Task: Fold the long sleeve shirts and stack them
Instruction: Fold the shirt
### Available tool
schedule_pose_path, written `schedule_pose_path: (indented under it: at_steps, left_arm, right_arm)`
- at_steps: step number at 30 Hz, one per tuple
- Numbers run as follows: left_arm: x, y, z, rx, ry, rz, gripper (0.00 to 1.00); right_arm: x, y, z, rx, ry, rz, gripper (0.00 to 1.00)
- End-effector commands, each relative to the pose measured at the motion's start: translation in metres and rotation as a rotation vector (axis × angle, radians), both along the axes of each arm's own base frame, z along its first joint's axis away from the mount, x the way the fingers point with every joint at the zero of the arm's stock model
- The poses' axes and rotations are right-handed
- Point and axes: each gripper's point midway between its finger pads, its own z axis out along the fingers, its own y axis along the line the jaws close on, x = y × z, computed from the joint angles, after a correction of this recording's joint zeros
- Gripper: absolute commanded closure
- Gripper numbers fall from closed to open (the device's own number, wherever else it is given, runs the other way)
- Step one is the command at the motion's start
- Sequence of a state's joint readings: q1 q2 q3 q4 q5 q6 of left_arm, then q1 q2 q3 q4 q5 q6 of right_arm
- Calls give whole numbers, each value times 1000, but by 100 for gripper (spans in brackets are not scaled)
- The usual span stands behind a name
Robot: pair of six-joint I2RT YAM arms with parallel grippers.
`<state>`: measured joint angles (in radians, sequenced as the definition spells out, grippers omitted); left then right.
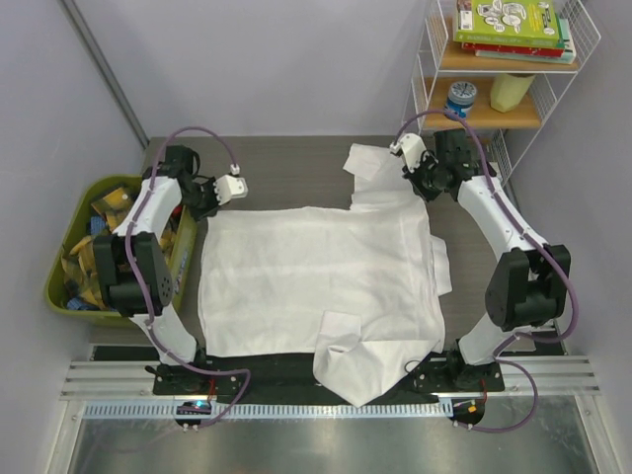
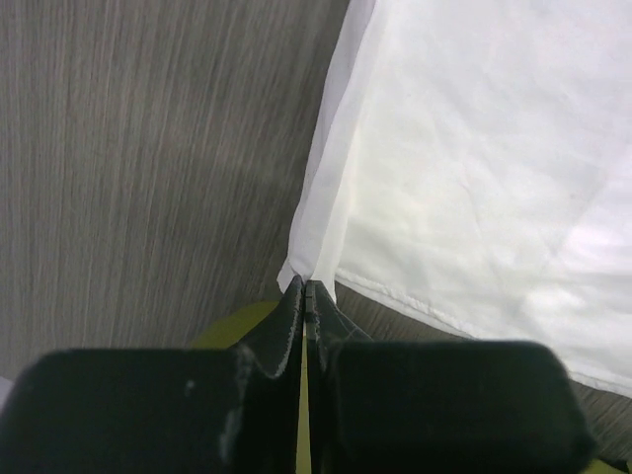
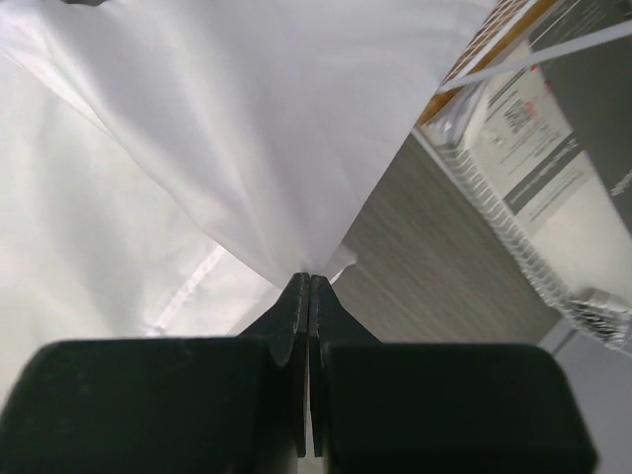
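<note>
One white long sleeve shirt [image 1: 316, 276] lies spread across the dark table, with a sleeve folded in at its near edge [image 1: 355, 365]. My left gripper [image 1: 204, 202] is at the shirt's far left corner. In the left wrist view the left gripper [image 2: 304, 286] is shut on that corner of the shirt [image 2: 474, 148]. My right gripper [image 1: 423, 186] is at the far right corner, beside a raised flap of white cloth [image 1: 370, 163]. In the right wrist view the right gripper [image 3: 310, 278] is shut on a pinch of the shirt [image 3: 247, 118], which rises tent-like from its tips.
A green bin [image 1: 74, 286] full of yellow and blue items stands off the table's left edge, close to the left arm. A white wire shelf [image 1: 494, 109] with books and a jar stands at the back right, near the right arm.
</note>
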<state>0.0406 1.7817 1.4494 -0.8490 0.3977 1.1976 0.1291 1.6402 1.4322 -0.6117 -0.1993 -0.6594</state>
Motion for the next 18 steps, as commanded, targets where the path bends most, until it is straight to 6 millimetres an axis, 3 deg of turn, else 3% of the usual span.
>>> schedule_pose_path:
  at_steps: [1, 2, 7, 11, 18]
  left_arm:
    - [-21, -2, 15, 13, -42, -82, 100]
    - [-25, -1, 14, 21, -41, -86, 100]
    - [-52, 8, -8, 84, -5, -135, 100]
    - [-69, 9, -24, 96, 45, -148, 100]
    - [-78, 13, -58, 111, 146, -90, 98]
  right_arm:
    - [-31, 1, -2, 5, 34, 37, 99]
    - [-37, 2, 1, 9, 27, 43, 99]
    - [-64, -1, -19, 3, 89, 53, 99]
    - [-83, -2, -46, -9, 160, 68, 99]
    - [-85, -4, -87, -38, 259, 48, 99]
